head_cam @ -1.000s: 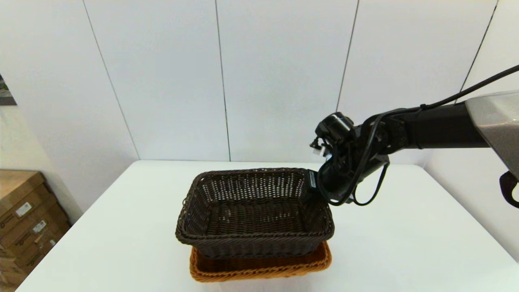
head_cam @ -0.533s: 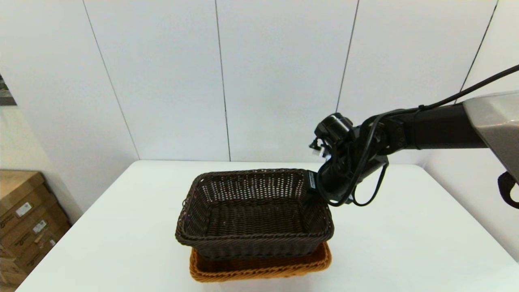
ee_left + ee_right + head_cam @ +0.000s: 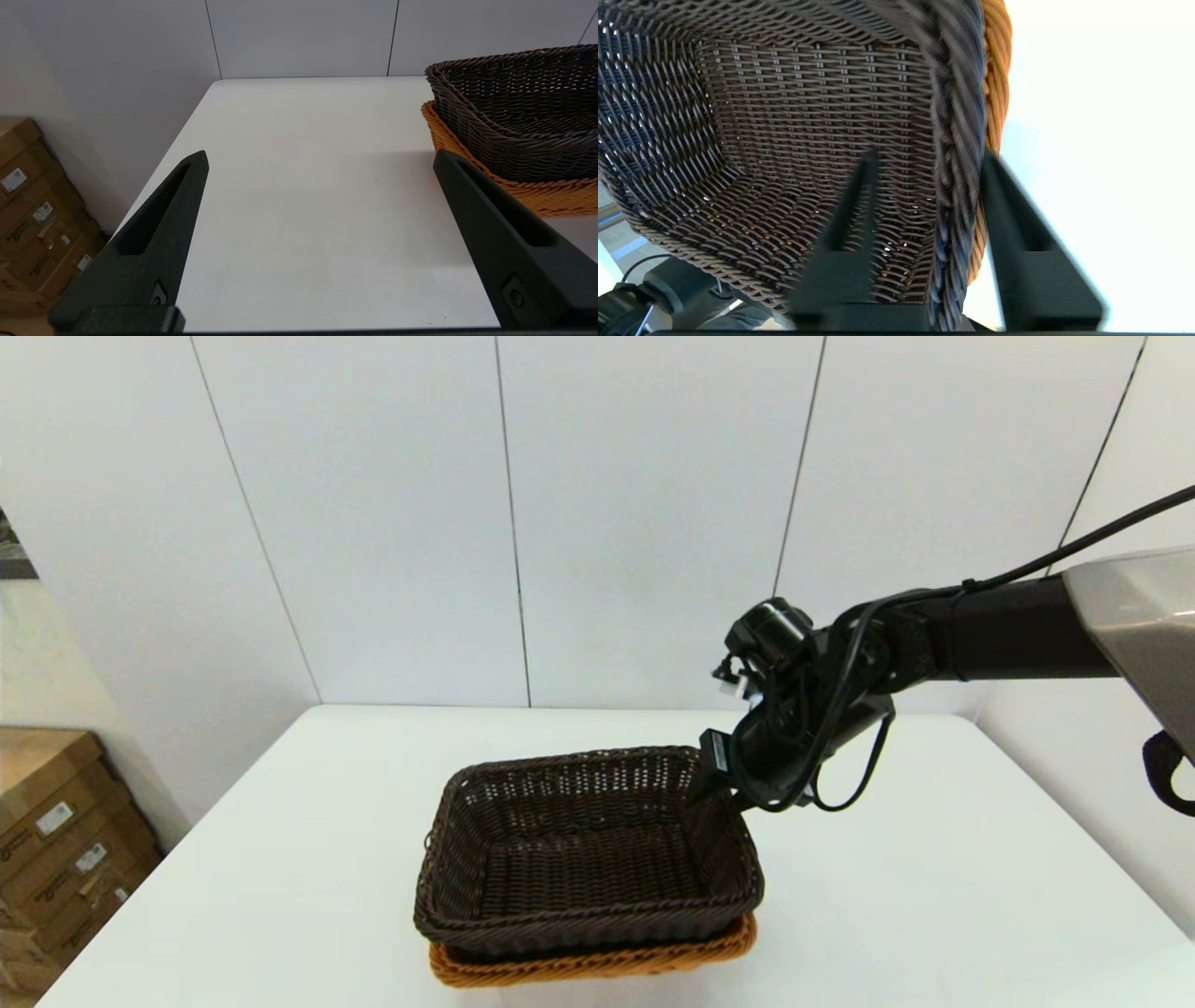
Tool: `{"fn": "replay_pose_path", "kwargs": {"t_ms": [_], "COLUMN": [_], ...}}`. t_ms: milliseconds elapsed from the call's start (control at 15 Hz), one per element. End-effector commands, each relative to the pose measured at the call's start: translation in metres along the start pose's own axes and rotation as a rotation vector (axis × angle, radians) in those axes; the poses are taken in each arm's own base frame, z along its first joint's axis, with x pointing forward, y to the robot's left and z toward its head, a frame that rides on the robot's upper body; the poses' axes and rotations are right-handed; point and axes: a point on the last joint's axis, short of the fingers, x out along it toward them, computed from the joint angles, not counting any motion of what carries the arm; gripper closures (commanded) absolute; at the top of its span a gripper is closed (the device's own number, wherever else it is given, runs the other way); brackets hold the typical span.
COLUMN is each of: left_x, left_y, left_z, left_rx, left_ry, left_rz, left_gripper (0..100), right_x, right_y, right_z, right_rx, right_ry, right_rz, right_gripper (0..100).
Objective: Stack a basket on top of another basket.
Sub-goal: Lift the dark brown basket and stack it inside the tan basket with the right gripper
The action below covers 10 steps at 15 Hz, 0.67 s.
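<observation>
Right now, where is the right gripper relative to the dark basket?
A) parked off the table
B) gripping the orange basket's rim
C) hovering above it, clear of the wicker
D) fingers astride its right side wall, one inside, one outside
D: in the right wrist view the right gripper has the dark basket's braided wall between its fingers, one inside and one outside; the dark basket sits in the orange basket.
</observation>
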Motion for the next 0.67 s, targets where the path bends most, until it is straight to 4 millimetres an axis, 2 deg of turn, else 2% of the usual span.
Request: {"fn": "replay_pose_path", "kwargs": {"t_ms": [67, 333, 667], "left_x": [0.000, 0.000, 0.000], "left_y": [0.000, 0.000, 0.000], "left_z": [0.000, 0.000, 0.000], "left_rx": [0.000, 0.000, 0.000], "left_ry": [-0.001, -0.001, -0.001], "left_rz": [0.001, 0.001, 0.001], "left_gripper": [0, 0, 0], "right_x": [-0.001, -0.013, -0.075], "right_y": [0.000, 0.002, 0.001], "right_z": [0.000, -0.001, -0.003], "right_rx": [0.005, 0.000, 0.001], "right_ry": [0.003, -0.025, -0.164], "right_rz": [0.000, 0.012, 0.059], "right_gripper": [0, 0, 0]}}
